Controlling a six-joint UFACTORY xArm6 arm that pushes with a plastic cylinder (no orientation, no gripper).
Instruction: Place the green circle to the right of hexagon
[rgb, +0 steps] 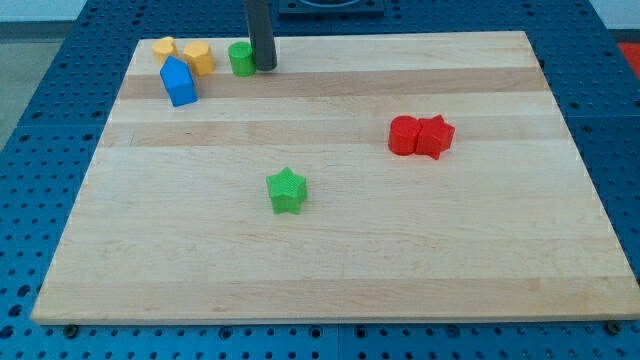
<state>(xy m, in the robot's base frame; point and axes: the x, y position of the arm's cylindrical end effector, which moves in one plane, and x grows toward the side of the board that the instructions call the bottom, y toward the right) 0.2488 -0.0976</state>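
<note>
The green circle (240, 58) stands near the board's top edge, just right of the yellow hexagon (199, 57) with a small gap between them. My tip (265, 66) rests on the board touching the green circle's right side. The rod rises straight up out of the view's top.
A yellow heart (164, 48) and a blue block (179, 82) sit left of and below the hexagon. A green star (287, 190) lies mid-board. A red circle (404, 135) and a red star (435, 136) touch each other at the right. The wooden board (330, 270) lies on a blue perforated table.
</note>
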